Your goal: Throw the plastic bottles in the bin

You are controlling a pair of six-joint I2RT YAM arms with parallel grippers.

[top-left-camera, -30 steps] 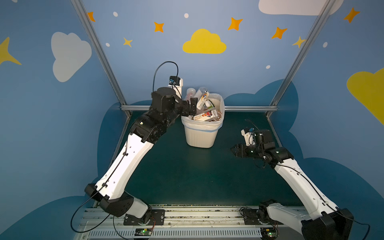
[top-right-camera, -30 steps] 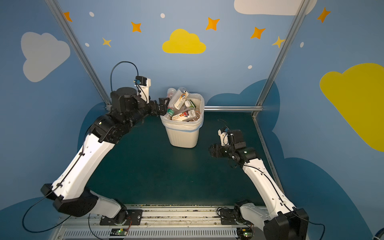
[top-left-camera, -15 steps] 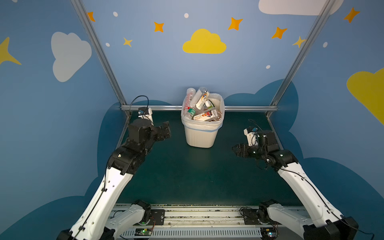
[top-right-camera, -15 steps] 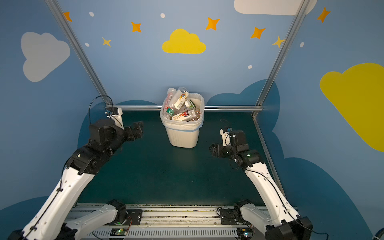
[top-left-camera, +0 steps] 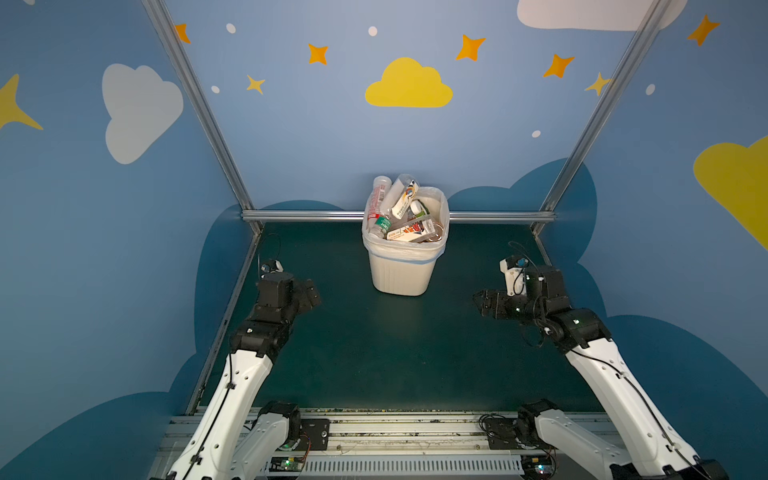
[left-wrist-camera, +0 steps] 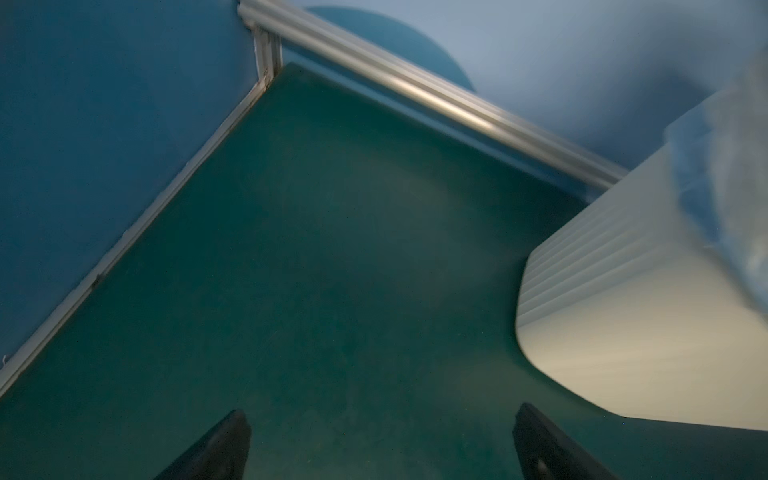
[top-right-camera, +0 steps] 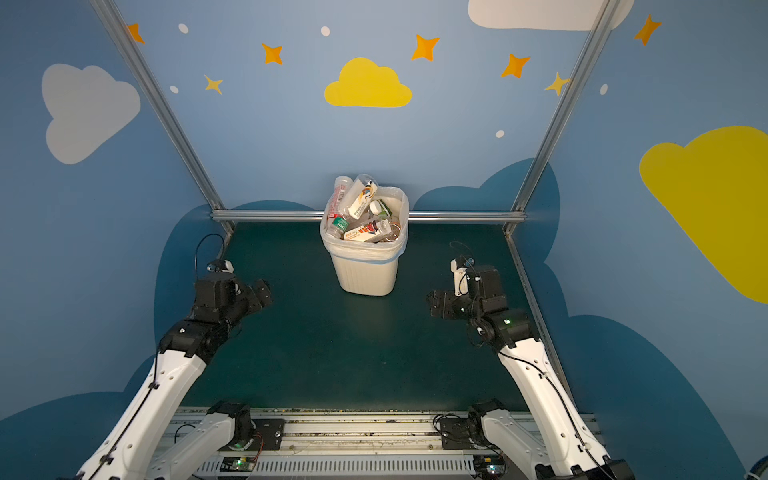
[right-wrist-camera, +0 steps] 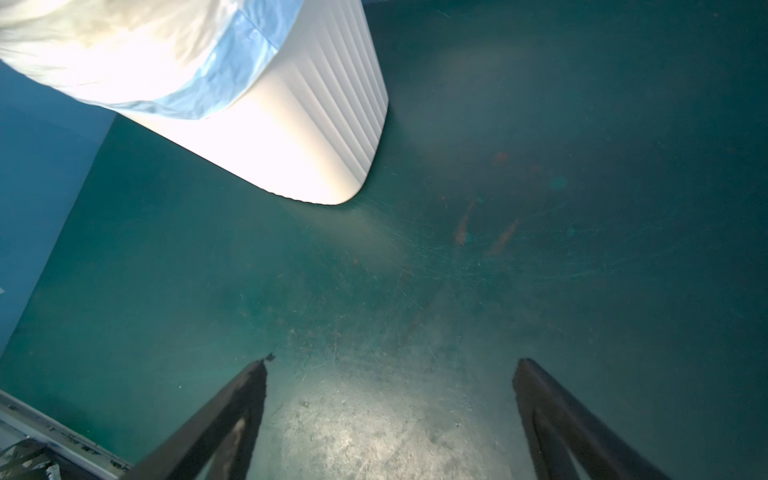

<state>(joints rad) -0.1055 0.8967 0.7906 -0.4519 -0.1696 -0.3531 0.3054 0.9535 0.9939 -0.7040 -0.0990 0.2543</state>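
The cream-white bin (top-left-camera: 401, 270) (top-right-camera: 365, 270) stands at the back middle of the green mat, its bag liner folded over the rim. It is heaped with the plastic bottles (top-left-camera: 399, 208) (top-right-camera: 359, 208), and a few stick out above the rim at its back left. My left gripper (top-left-camera: 313, 293) (top-right-camera: 266, 291) hovers low to the bin's left, open and empty. My right gripper (top-left-camera: 478, 303) (top-right-camera: 432, 303) is to the bin's right, also open and empty. The left wrist view shows spread fingers (left-wrist-camera: 380, 415) over bare mat beside the bin wall (left-wrist-camera: 623, 311). The right wrist view shows the same (right-wrist-camera: 392, 361), with the bin (right-wrist-camera: 291, 137) ahead.
Aluminium frame rails (top-left-camera: 307, 215) run along the back and both sides of the mat, against blue painted walls. The arm bases sit on a metal rail (top-left-camera: 395, 432) at the front edge. No bottle lies on the mat in any view.
My left arm has pulled back from the bin's rim, moving left and down towards the mat. The right gripper has stayed open and hardly moved.
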